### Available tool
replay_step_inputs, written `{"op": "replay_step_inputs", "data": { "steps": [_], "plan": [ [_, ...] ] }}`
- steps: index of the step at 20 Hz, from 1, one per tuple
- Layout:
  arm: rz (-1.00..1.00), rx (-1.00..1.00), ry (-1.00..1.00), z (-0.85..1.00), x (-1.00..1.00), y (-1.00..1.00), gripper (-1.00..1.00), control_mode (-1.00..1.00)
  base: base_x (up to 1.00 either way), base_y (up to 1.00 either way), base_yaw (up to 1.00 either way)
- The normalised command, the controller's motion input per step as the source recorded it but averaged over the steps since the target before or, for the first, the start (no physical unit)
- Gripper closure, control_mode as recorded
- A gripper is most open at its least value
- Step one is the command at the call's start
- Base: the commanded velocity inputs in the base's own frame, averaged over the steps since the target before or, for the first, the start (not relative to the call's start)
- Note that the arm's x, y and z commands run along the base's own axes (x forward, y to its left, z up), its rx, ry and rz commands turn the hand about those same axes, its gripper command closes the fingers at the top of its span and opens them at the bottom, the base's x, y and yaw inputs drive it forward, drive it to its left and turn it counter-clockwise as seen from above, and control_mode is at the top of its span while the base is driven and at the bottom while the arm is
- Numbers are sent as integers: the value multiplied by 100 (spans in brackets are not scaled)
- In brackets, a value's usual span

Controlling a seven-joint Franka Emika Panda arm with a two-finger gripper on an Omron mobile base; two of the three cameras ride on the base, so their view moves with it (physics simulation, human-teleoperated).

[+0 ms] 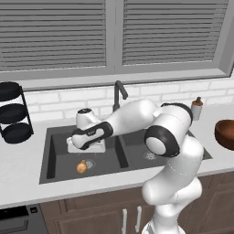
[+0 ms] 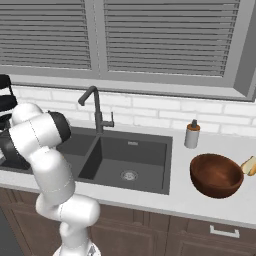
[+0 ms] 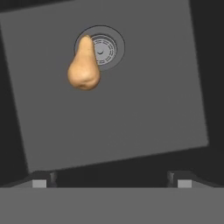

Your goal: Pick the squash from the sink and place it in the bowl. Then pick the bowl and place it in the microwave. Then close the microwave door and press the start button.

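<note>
While the arm is reached out over the left basin of the sink (image 1: 55, 155), the tool (image 3: 112, 180) is held above the basin floor, pointing down, with nothing between its fingertips (image 3: 40, 180). The fingertips are seen spread wide apart at the two lower corners of the hand view. Below the tool, the squash (image 3: 84, 66) is found lying on the basin floor, its narrow end laid over the rim of the round drain (image 3: 104, 49) and its broad end pointed away from it. No contact between the tool and the squash is seen; the squash lies well ahead of the fingertips and off to one side. In the left base view the squash (image 1: 82, 167) is shown near the front wall of the left basin, just beneath the white hand. The dark faucet (image 1: 119, 93) is set at the back edge of the sink, between the two basins. On the tabletop (image 2: 180, 197) to the right of the sink, near its front edge, the bowl (image 2: 216, 175) is seen standing upright. A small soap bottle (image 2: 192, 134) is placed behind it, toward the back wall. A black tiered rack (image 1: 13, 112) is kept at the far left of the tabletop.
</note>
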Motion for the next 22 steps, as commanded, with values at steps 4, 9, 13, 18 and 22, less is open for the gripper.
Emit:
{"op": "replay_step_inputs", "data": {
  "steps": [4,9,13,18,22],
  "plan": [
    [0,0,0,-22,33,4,-100,-100,0,0,0],
    [0,0,0,-23,36,19,-100,-100,0,0,0],
    [0,0,0,-28,18,15,-100,-100,0,0,0],
    [0,0,0,-41,14,1,-100,-100,0,0,0],
    [0,0,0,-29,21,0,-100,-100,0,0,0]
  ]
}}
